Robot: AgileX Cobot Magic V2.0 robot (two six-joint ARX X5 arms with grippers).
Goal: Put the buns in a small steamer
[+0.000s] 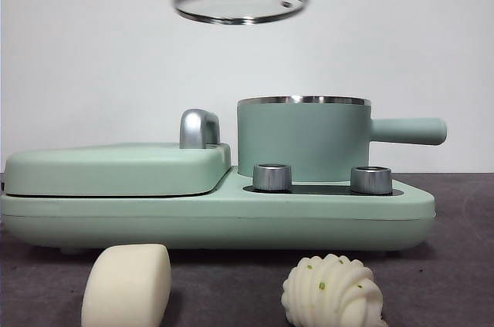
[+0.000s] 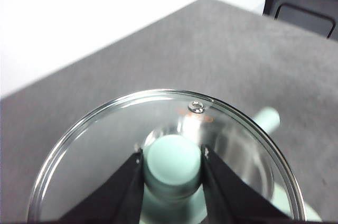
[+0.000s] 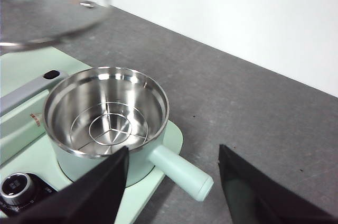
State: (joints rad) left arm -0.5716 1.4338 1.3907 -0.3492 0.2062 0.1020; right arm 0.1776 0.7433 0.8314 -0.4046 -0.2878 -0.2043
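Note:
The small steamer (image 1: 302, 139) stands uncovered on the mint-green cooker base, handle pointing right; its steel inside with a wire rack (image 3: 110, 127) holds nothing. My left gripper (image 2: 172, 161) is shut on the green knob of the glass lid (image 1: 240, 1), holding it in the air above and left of the steamer. Both buns lie on the table in front of the cooker: the smooth loaf (image 1: 127, 286) at left, the ridged roll with green flecks (image 1: 333, 292) at right. My right gripper (image 3: 173, 174) hangs open above the table beside the steamer's handle (image 3: 180, 171).
The flat mint-green griddle cover (image 1: 116, 166) with a chrome handle (image 1: 198, 128) fills the cooker's left half. Two steel knobs (image 1: 272, 176) sit in front of the steamer. Grey tabletop stretches right of the cooker; a white wall stands behind.

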